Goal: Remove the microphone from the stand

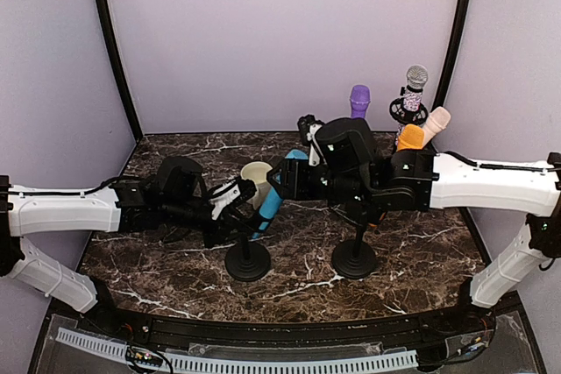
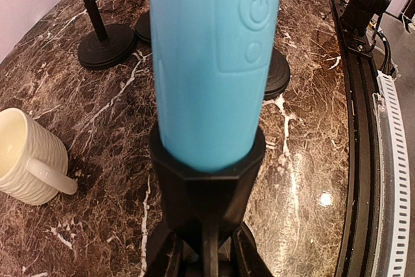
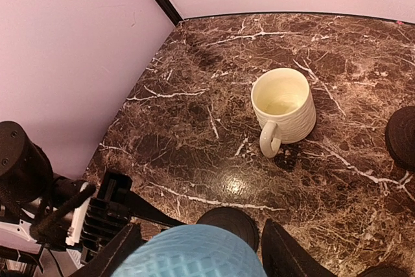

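Microphone (image 2: 214,63) could be dropped beside the stand (image 2: 207,205), pinched by the left gripper (image 2: 206,261), if the right gripper (image 3: 194,251), whose hold cannot be told, is loose.

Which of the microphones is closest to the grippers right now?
The blue microphone, leaning in the front left stand between both arms. The purple, silver-headed, orange and pale pink ones sit at the back right.

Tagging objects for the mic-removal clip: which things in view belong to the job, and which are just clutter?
Job: blue microphone, desk stand holding it, left gripper, right gripper.

Lying about: cream mug, second desk stand, purple microphone, silver-headed microphone, orange microphone, pale pink microphone.
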Available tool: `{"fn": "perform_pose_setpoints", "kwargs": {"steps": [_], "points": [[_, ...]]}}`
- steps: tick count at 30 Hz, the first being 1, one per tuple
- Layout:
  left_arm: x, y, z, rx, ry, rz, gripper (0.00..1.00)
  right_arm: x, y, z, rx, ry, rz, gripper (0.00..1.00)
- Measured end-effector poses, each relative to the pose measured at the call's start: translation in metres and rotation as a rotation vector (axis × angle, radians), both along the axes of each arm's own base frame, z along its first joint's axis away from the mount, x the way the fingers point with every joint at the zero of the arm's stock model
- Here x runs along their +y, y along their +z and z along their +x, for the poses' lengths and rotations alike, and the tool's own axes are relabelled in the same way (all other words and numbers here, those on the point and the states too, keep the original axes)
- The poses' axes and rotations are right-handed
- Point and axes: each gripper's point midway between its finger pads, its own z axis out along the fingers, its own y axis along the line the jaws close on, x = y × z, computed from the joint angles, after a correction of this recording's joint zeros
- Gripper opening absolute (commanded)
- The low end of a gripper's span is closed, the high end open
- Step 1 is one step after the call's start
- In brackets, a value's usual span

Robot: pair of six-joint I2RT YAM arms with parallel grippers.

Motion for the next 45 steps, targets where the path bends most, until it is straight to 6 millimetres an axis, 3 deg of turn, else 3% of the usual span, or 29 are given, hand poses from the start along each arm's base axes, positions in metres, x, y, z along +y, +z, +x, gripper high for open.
{"fn": "perform_pose_setpoints", "kwargs": {"steps": [3,7,19,23,36,45], "points": [[0.0,0.0,0.0,-0.001,-0.001,0.0,0.0,-0.001,-0.012,0.0,0.016,-0.011,-0.003,0.64],[0.0,0.0,0.0,-0.001,-0.004,-0.001,0.0,0.001,-0.016,0.001,0.017,-0.021,0.013,0.55],[-0.001,0.0,0.0,-0.003,-0.005,-0.002,0.0,0.004,-0.012,0.001,-0.029,-0.039,0.028,0.11],[-0.001,0.0,0.0,-0.007,-0.004,0.001,0.0,0.004,-0.012,0.002,-0.05,-0.036,0.026,0.03],[-0.006,0.0,-0.001,-0.031,-0.019,0.015,0.0,0.006,-0.006,-0.011,-0.153,0.114,-0.027,0.01],[-0.007,0.001,-0.002,-0.043,-0.021,0.017,0.0,0.0,-0.006,-0.008,-0.141,0.111,-0.011,0.01]]}}
